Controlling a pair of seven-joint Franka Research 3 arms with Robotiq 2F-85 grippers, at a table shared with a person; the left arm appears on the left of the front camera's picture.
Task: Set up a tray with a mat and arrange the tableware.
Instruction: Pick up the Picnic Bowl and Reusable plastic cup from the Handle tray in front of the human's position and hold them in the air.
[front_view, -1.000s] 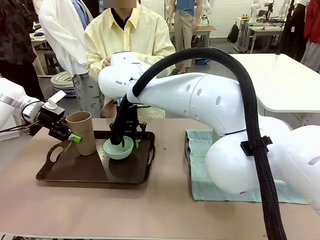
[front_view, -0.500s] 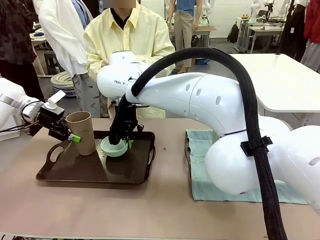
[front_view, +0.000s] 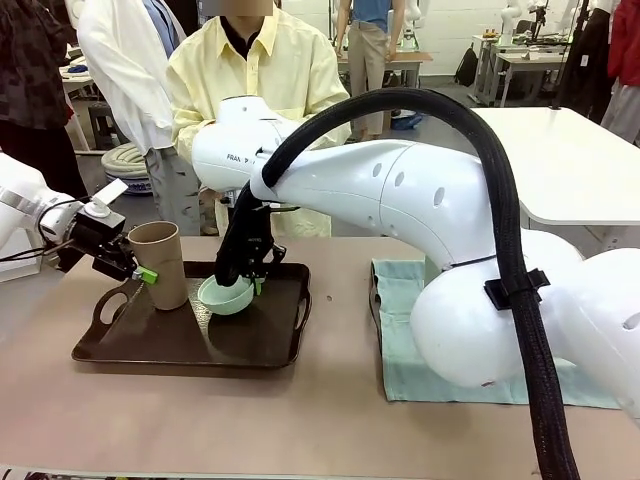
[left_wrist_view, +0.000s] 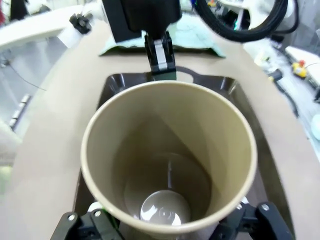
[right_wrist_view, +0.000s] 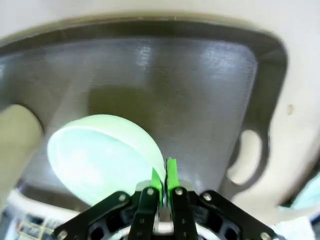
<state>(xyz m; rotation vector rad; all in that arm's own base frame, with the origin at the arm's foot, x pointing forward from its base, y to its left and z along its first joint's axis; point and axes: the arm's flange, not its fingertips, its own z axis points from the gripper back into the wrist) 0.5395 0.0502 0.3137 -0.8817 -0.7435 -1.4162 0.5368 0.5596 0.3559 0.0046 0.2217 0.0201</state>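
Firmly, the right gripper (right_wrist_view: 163, 176) pinched the rim of the mint bowl (right_wrist_view: 97, 152) between its nearly touching fingers. The left gripper (left_wrist_view: 167, 222) clasped the tan cup (left_wrist_view: 170, 160) between wide-spread fingers.

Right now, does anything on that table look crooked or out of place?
The mint bowl hangs tilted over the tray, pinched at its rim by the right gripper. The pale green cloth lies on the table beside the tray, not in it. Nothing looks spilled or broken.
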